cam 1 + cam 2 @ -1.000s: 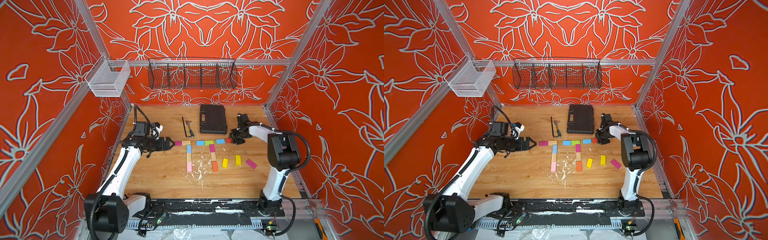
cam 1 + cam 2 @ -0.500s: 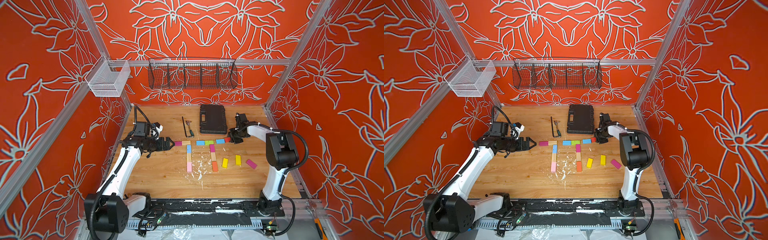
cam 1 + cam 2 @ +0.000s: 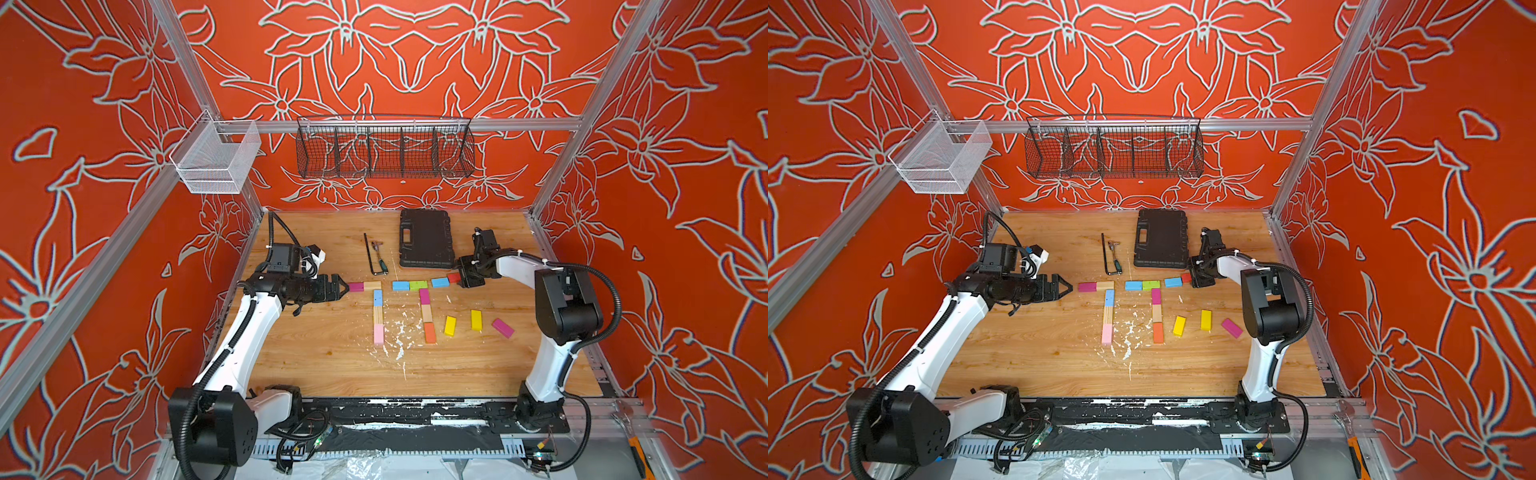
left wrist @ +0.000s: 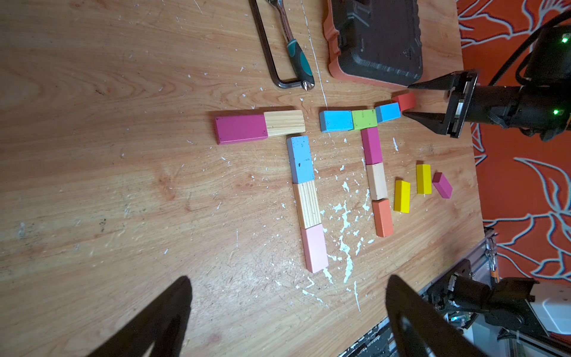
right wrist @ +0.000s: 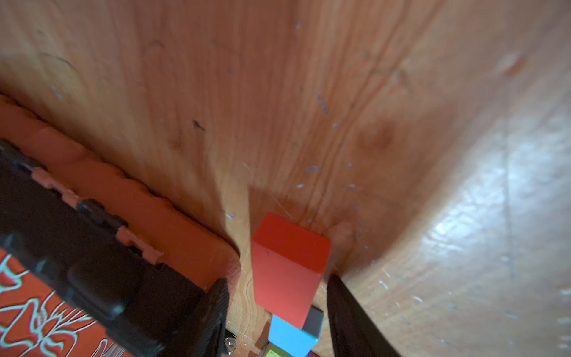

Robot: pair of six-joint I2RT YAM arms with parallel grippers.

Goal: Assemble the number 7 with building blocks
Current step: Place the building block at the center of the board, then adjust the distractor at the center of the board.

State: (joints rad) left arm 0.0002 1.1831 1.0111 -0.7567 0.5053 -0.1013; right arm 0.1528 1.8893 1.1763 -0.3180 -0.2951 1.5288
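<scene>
A number 7 lies flat in both top views: a magenta block [image 4: 241,129] and a wood block [image 4: 284,123] across, then blue [image 4: 299,159], wood and pink [image 4: 314,247] going down. To its right is a row of blue [image 3: 401,285], green [image 3: 417,284] and blue, with magenta, wood and orange [image 3: 429,332] below the green. A red block [image 5: 287,256] lies askew at that row's right end. My right gripper [image 3: 459,277] is open and straddles the red block with a gap on each side. My left gripper [image 3: 343,286] is open and empty, just left of the magenta block.
Two yellow blocks [image 3: 450,325] [image 3: 476,320] and a magenta one [image 3: 503,327] lie loose at the right. A black case [image 3: 426,239] sits behind the row of blocks, left of the right gripper. A hex key [image 3: 370,257] and a green-handled tool [image 4: 298,58] lie at the back. White flecks litter the table's middle.
The right gripper's jaws have spread apart off the red block, which now rests on the table at the row's end. The left arm has not moved.
</scene>
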